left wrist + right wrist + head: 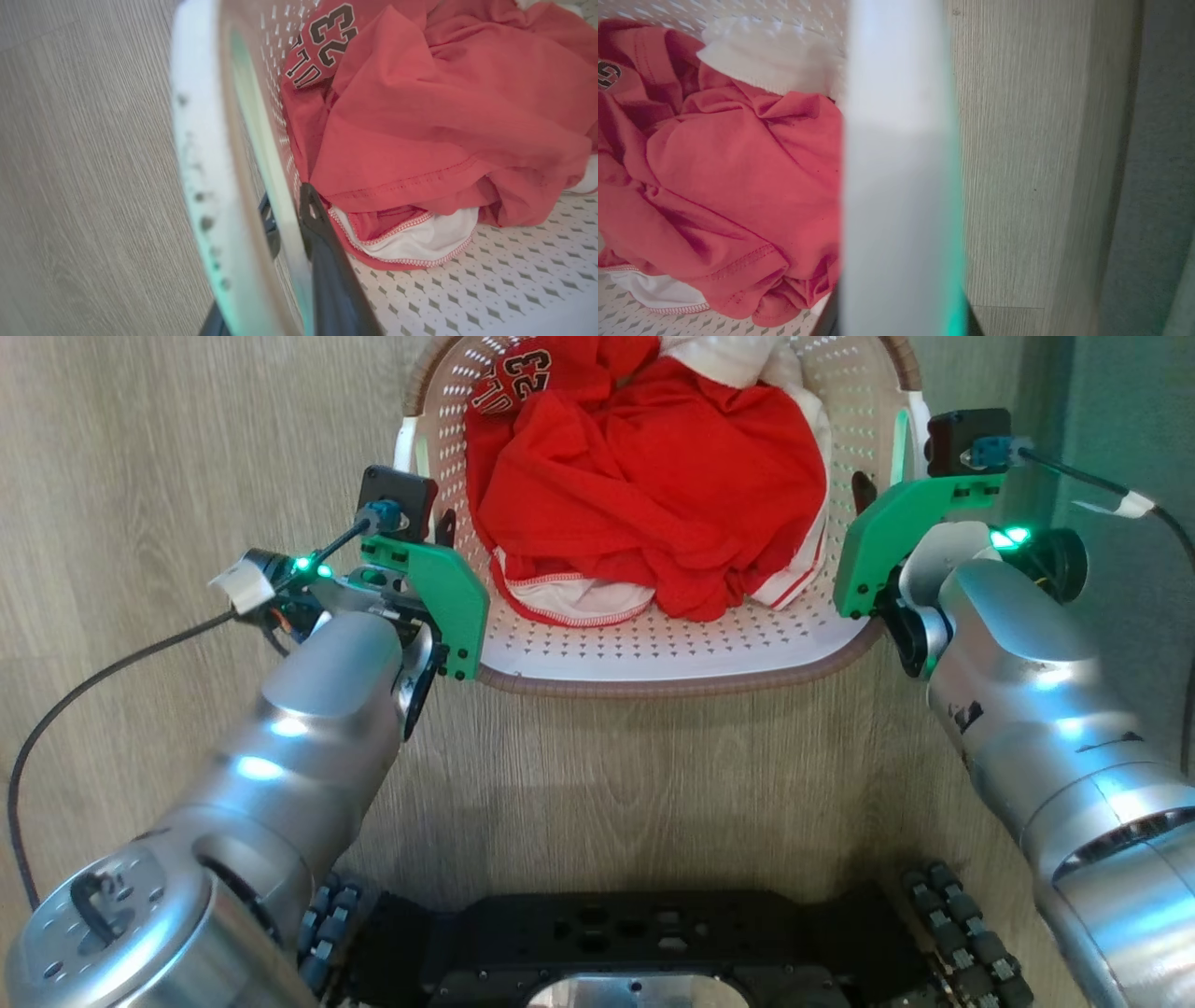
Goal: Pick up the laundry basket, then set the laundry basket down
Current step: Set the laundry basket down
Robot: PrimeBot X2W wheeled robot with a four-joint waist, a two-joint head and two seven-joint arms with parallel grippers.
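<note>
Wood-grain floor (pixel 187 429) all round, with a grey-green strip (pixel 1120 392) down the right edge of the head view. The laundry basket (pixel 672 653) is at top centre of that frame. Its far rim is cut off by the top edge, and its near brown rim faces the robot's dark base (pixel 635 933) at bottom centre. Can't tell whether it is resting on the floor or held just off it.

Contents: a crumpled red jersey (pixel 653 485) with "23" showing at its upper left, lying over white cloth (pixel 719 359) at the top and along the lower edge of the heap.

The left gripper (pixel 446 527) is at the basket's left side, mid-left of the head view. In the left wrist view its dark fingers (pixel 327 261) straddle the perforated side wall, one inside against the jersey hem and one outside behind the white handle (pixel 196 140). The jaws are nearly together and clamped on the wall.

The right gripper (pixel 864 490) is at the basket's right side, upper right of the head view. In the right wrist view a blurred white handle bar (pixel 896 186) runs up the middle of the frame, and a dark finger (pixel 829 312) sits hard against its lower left edge (the other is a sliver on the lower right). The jaws are closed onto the bar, though the contact itself is out of focus.

Both silver forearms angle in from the bottom corners.
</note>
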